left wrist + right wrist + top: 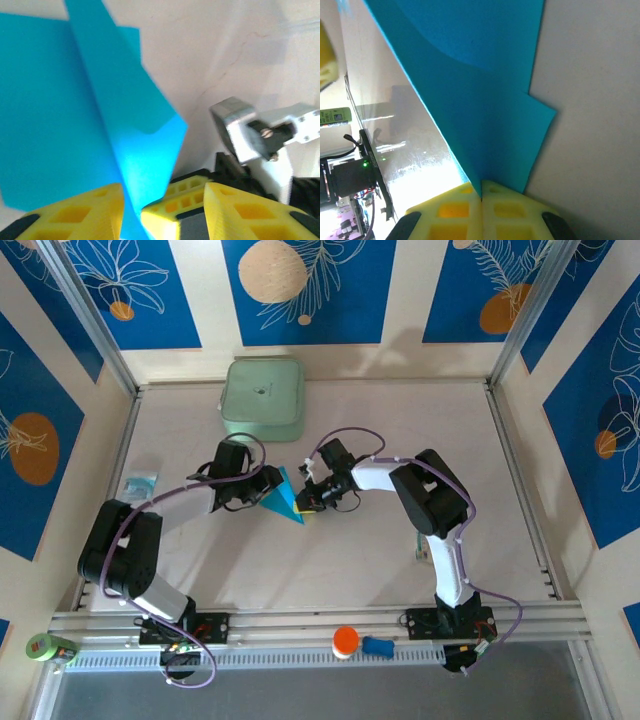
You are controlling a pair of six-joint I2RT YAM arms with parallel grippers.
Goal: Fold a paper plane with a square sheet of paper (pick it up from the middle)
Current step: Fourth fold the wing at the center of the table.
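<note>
The cyan-blue sheet of paper is folded into a pointed, layered wedge and rests on the table mid-scene, tip toward the near side. My right gripper meets it from the right. In the right wrist view its yellow fingers are pressed together on the paper's lower edge. My left gripper faces it from the left. Its jaws stand apart in the left wrist view, with a flap of the paper and the right gripper's yellow fingertips between them.
A pale green rounded box sits at the back of the table. Small printed packets lie at the left edge. On the front rail are an orange-capped item, a blue piece and a green roll.
</note>
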